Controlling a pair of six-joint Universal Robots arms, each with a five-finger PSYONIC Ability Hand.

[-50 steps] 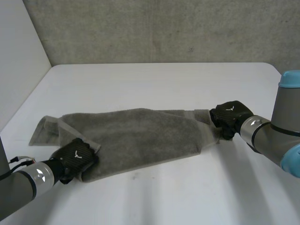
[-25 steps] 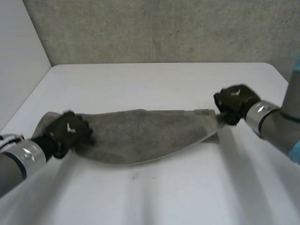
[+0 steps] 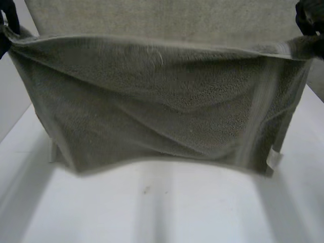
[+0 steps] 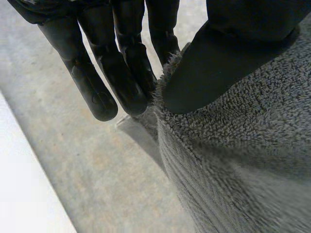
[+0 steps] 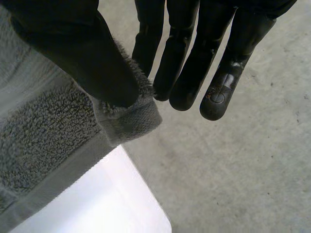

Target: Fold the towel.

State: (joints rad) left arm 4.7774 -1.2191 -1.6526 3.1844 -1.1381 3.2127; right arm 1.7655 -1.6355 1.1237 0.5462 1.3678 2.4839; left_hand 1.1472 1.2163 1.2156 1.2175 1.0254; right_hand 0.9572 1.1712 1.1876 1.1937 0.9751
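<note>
The towel (image 3: pixel 162 101) hangs spread in mid-air, its upper edge stretched from the left hand (image 3: pixel 7 25) at 10 o'clock to the right hand (image 3: pixel 309 17) at 2 o'clock. Each hand pinches one upper corner. The surface (image 3: pixel 162 207) lies beneath, running toward 6 o'clock. The towel's lower edge hangs just over it, contact unclear. The wall (image 3: pixel 152 17) stands behind the towel at 12 o'clock.
</note>
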